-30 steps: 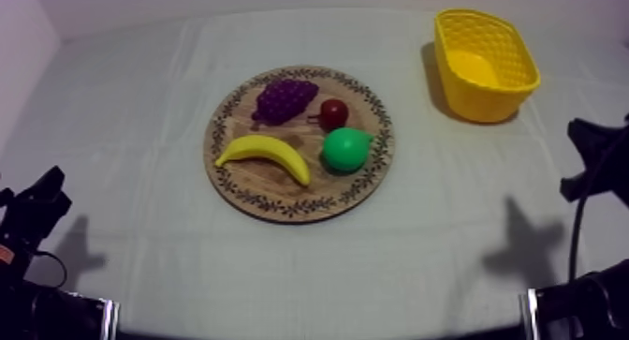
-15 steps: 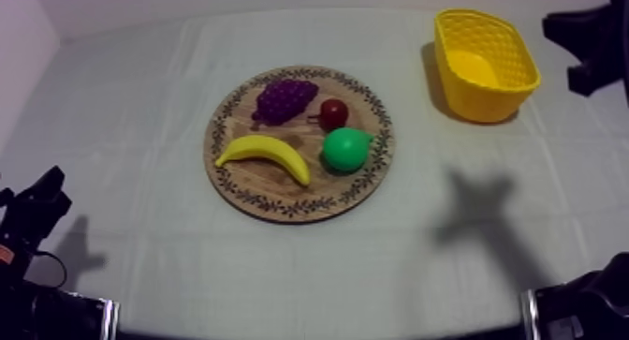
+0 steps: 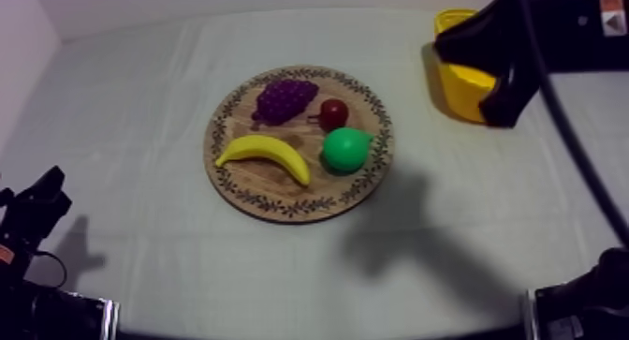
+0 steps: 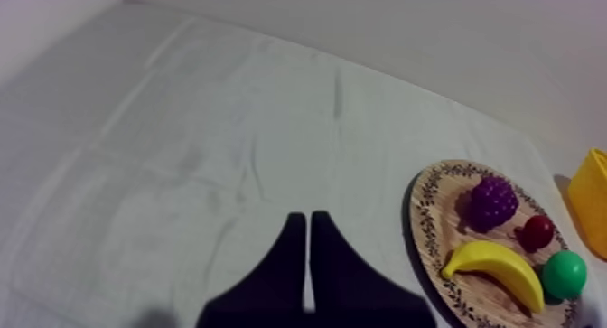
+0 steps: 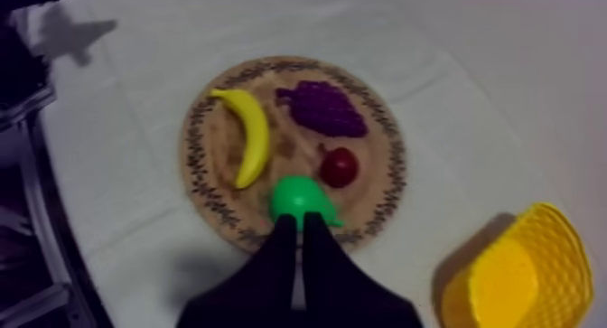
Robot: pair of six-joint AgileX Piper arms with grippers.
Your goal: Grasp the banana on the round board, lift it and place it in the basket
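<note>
- banana [image 3: 264, 155]: lying flat on board [image 3: 281, 207], near-left part, curve bowed toward far side; clear of both grippers.
- board: round, patterned rim, flat on cloth [image 3: 131, 119], a little left of table's middle. Holding four fruits: banana; grapes [image 3: 284, 98] at far side; small red fruit [image 3: 333, 113] just right of grapes; pear [image 3: 346, 149] at near right, just beside small red fruit and close to banana's right tip.
- basket [image 3: 457, 89]: far right, upright, well apart from board; largely covered by right arm [image 3: 533, 35] in top view. From right wrist view, inside showing plain yellow floor.
- right arm: stretched in from far right, raised above basket. shadow [image 3: 402, 231] on cloth, right of board and nearer.
- right gripper [image 5: 299, 225]: fingers pressed together in a narrow wedge, nothing held; pointed toward board, tips seen in line with pear.
- left gripper [image 4: 308, 225]: low at near left, fingers likewise together in a wedge, nothing held; over bare cloth, board off to its right.
</note>
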